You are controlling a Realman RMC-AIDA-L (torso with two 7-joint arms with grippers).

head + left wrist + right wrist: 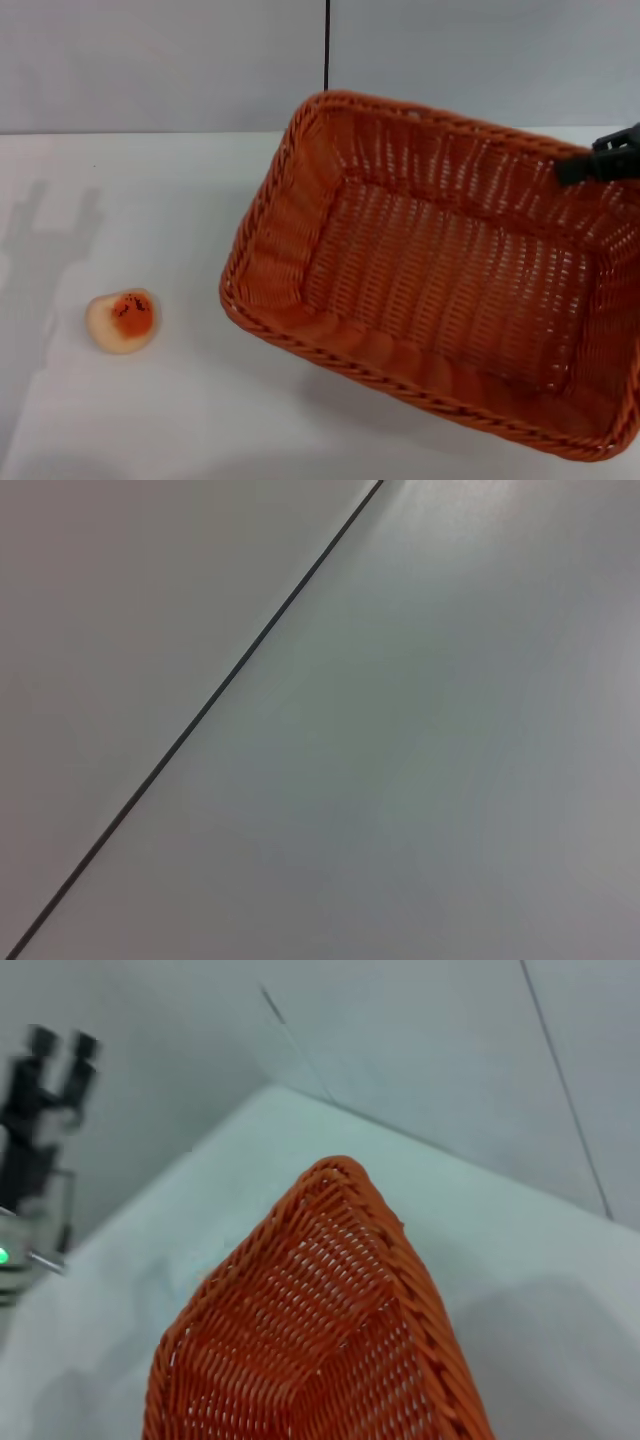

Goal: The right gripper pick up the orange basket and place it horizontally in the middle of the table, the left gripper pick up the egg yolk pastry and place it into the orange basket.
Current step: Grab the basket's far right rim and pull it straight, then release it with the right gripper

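Note:
The orange basket (430,280) fills the right half of the head view, tilted and raised off the white table (160,410), with its shadow beneath it. My right gripper (585,168) is shut on its far right rim. The right wrist view looks along the basket (310,1360) toward its far corner. The egg yolk pastry (122,320) lies on the table at the left, orange glazed patch up, well clear of the basket. My left gripper (55,1070) shows only in the right wrist view, far off and raised, with its two fingers apart and nothing between them.
A grey wall with a thin dark seam (326,45) stands behind the table. The left wrist view shows only that wall and its seam (200,715). The left arm's shadow (50,225) falls on the table's left side.

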